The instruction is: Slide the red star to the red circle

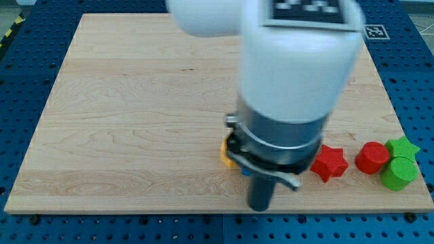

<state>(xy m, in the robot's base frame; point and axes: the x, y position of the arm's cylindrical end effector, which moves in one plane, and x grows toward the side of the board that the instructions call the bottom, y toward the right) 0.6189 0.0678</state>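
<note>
**A:** Where does the red star point(329, 163) sit, and what is it aimed at?

**B:** Near the board's lower right. The red circle point(371, 157) lies at about three o'clock from it, close by but with a strip of bare wood between them, so they are not touching. The slide looks short and nearly straight toward the view's right.

**A:** And what surrounds the circle?

**B:** A green star point(403, 146) at roughly two o'clock of it and a green round block point(398, 173) at about four o'clock, both right up against its far side as far as I can tell. I judge they act as a backstop: push too hard and the whole cluster could shift toward the board's edge point(407, 203).

**A:** The rod?

**B:** There is no pincer here, so nothing spreads or clamps. The dark rod comes down with my tip point(261, 207) at about eight o'clock from the red star, clearly apart from it. That side makes sense to me: a push has to start from the star's left to drive it right.

**A:** Anything under the arm?

**B:** A yellow block point(226, 153) peeks out at the arm's left, with a sliver of blue point(246, 172) below it; their shapes are hidden.
</note>
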